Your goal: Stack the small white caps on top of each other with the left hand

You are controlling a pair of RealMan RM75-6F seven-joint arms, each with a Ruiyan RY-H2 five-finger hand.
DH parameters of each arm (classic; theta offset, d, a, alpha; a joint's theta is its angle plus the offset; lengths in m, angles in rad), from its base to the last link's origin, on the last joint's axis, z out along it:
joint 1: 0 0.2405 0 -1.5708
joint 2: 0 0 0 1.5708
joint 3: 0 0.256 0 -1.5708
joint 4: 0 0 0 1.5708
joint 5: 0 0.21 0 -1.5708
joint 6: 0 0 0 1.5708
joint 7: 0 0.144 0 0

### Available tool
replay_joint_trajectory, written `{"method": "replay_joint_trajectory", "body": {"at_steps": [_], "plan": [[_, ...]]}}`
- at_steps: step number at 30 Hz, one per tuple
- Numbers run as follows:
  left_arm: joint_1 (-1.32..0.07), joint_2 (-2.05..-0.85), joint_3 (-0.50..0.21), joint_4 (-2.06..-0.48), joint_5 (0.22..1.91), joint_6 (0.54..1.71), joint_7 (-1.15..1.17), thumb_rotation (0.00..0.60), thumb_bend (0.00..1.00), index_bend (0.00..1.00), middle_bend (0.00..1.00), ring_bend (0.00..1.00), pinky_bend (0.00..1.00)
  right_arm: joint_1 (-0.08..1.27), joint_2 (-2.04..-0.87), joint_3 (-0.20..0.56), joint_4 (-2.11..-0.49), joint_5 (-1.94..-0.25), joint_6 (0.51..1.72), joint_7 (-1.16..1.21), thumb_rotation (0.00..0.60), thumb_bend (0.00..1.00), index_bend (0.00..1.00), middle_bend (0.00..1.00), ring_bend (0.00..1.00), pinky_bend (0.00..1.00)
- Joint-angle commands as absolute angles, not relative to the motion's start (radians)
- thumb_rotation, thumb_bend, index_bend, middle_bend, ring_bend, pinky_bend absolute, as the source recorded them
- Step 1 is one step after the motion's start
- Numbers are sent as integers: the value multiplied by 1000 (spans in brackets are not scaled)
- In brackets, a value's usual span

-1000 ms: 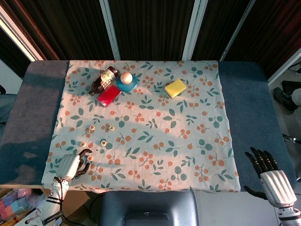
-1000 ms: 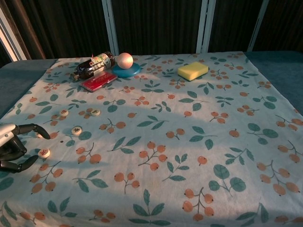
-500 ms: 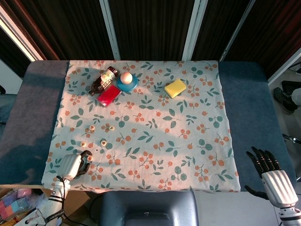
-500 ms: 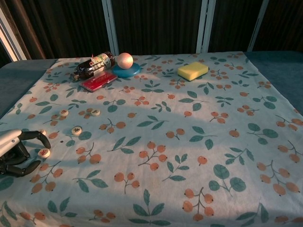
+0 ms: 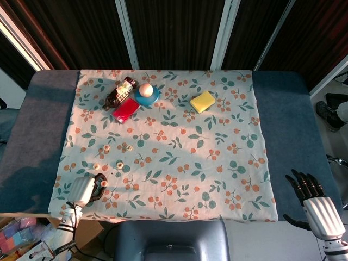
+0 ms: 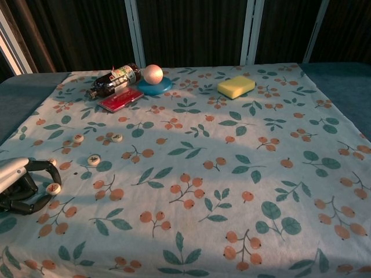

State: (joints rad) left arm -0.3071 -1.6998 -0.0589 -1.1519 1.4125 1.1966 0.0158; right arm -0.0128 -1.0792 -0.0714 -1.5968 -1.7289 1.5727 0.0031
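Tablecloth point(image 6: 232, 191) with a berry print covers the blue table point(image 5: 293, 119); left hand point(image 6: 20, 185) at its near-left edge pinches a small white cap point(image 6: 53, 187) between curled fingertips, four more caps point(image 6: 94, 160) lying just beyond, while only the head view shows the right hand point(image 5: 312, 201), fingers spread, off the cloth.

A matt cotton-looking tablecloth point(image 6: 243, 145), printed with leaves and berries, is covering the table, and a duller blue fabric point(image 5: 38, 125) is showing at both sides. The left hand point(image 6: 20, 184) is showing a pale, smooth metallic-looking shell with dark, slightly shiny plastic fingers point(image 6: 40, 167). The small white caps point(image 6: 94, 160) are looking like smooth hard plastic. The bottle point(image 6: 113, 80) is gleaming, dark and glossy, with a paper-like label. The yellow sponge point(image 6: 236, 86) is looking porous and matt.
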Motion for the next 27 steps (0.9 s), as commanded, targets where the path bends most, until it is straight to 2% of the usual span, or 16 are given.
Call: {"method": "replay_joint_trajectory", "body": {"at_steps": [1,5,10,17,27], "plan": [[-308,-1699,-61,-1153,1412,1200,17,600,434,482,1000,1000,1000,-13,-1079,-72,-1596,-1729,1573,3,600,176,0,0,0,0],[-313,-1691,-75,-1169,1411,1214,12,600,433,495,1000,1000,1000,-13,-1080,-72,-1596,-1729,1572,2,600,176,0,0,0,0],[-337,-1665,-129,-1215,1392,1229,9,600,432,502,1000,1000,1000,-12,-1081,-71,-1595,-1729,1572,0,600,175,0,0,0,0],[-397,-1660,-209,-1217,1293,1153,62,600,433,502,1000,1000,1000,-13,-1082,-71,-1598,-1727,1571,-4,600,175,0,0,0,0],[-416,-1688,-205,-1158,1237,1108,83,600,433,499,1000,1000,1000,-12,-1080,-69,-1598,-1722,1569,0,600,176,0,0,0,0]]}}
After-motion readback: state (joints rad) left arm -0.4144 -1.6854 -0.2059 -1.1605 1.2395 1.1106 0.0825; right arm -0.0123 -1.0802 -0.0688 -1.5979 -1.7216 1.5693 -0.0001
